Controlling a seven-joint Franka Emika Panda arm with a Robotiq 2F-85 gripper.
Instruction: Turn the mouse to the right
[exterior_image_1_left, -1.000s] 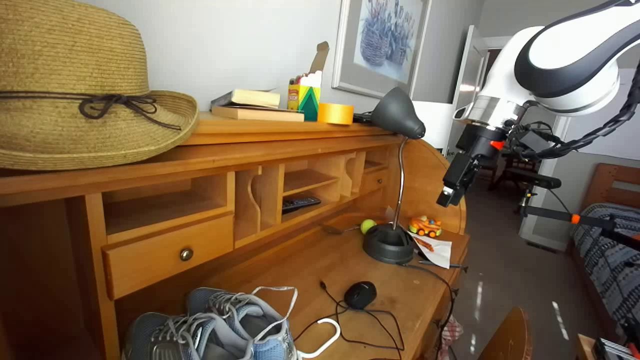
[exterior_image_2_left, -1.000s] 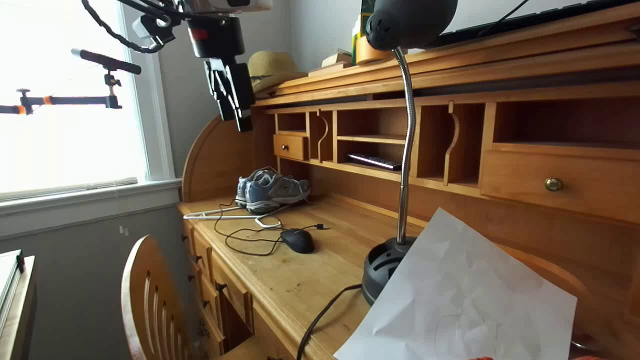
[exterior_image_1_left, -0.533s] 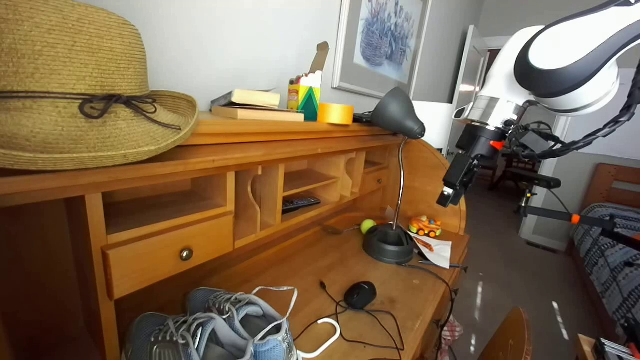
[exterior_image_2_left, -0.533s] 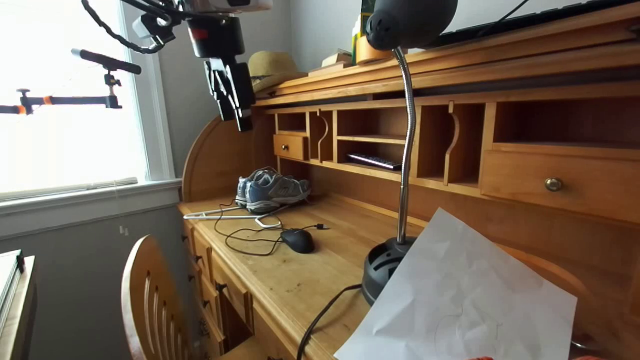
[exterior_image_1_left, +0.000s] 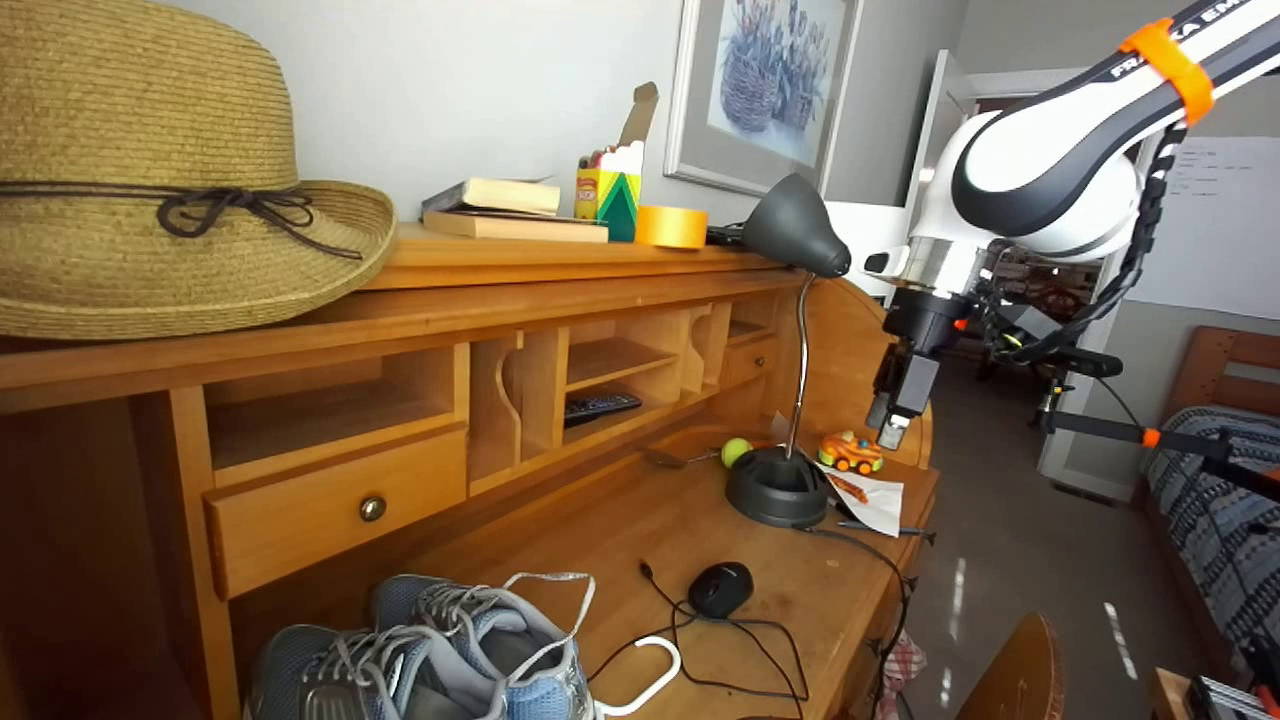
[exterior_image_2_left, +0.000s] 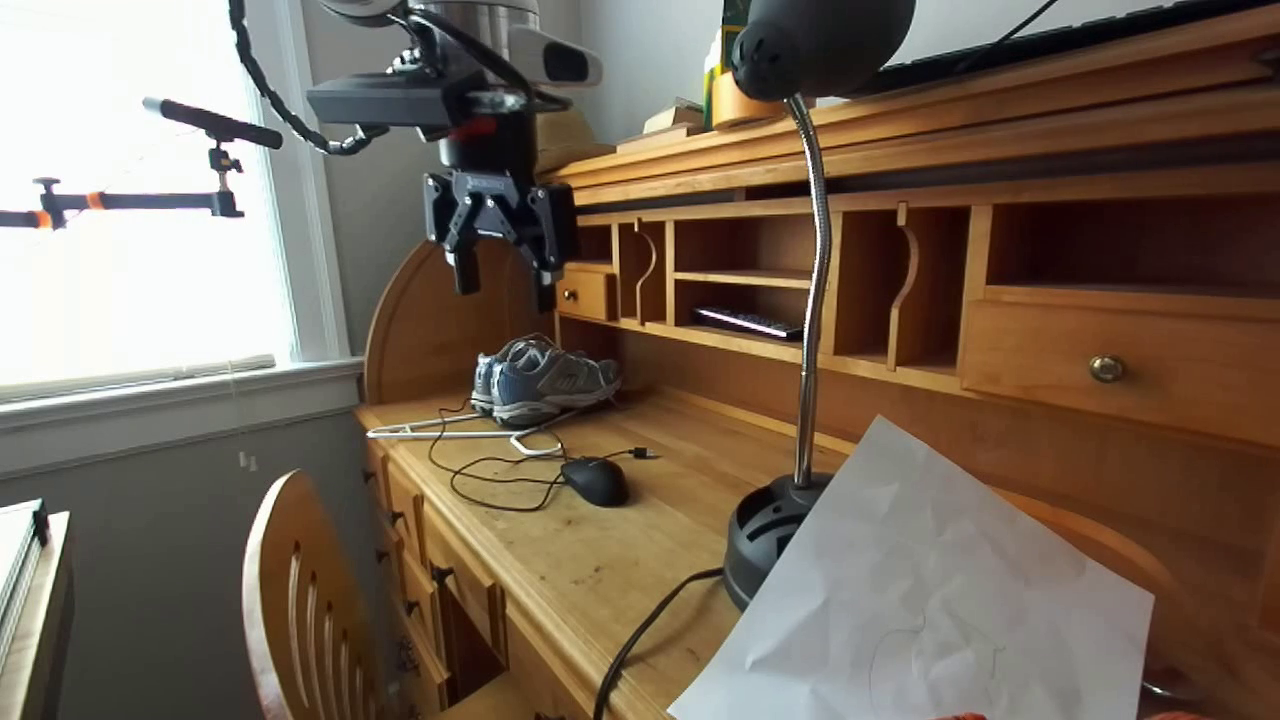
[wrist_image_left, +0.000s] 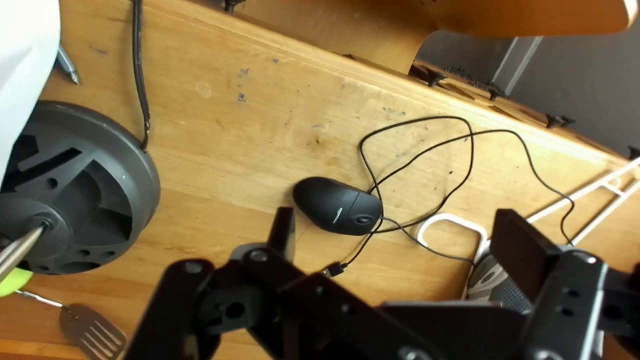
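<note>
The black mouse lies flat on the wooden desk in both exterior views (exterior_image_1_left: 721, 590) (exterior_image_2_left: 597, 481). In the wrist view the mouse (wrist_image_left: 335, 205) shows whole, with its wheel end and cable toward the right. Its thin cable loops beside it, and its USB plug (wrist_image_left: 334, 270) lies close by. My gripper is high above the desk in both exterior views (exterior_image_1_left: 887, 430) (exterior_image_2_left: 505, 290). Its fingers are spread apart with nothing between them. In the wrist view the gripper (wrist_image_left: 395, 217) has its left fingertip just below the mouse's rounded end in the picture, not touching it.
The lamp base (wrist_image_left: 142, 175) stands on the desk, its neck (exterior_image_2_left: 815, 290) rising tall. Grey-blue sneakers (exterior_image_2_left: 545, 380) and a white hanger (wrist_image_left: 455, 218) lie beyond the cable. A white paper (exterior_image_2_left: 920, 600) lies near the lamp. A chair (exterior_image_2_left: 300, 600) stands at the desk's front.
The arm has moved and turned between half a second ago and now. The gripper is lower and both spread fingers now show. The mouse has not moved.
</note>
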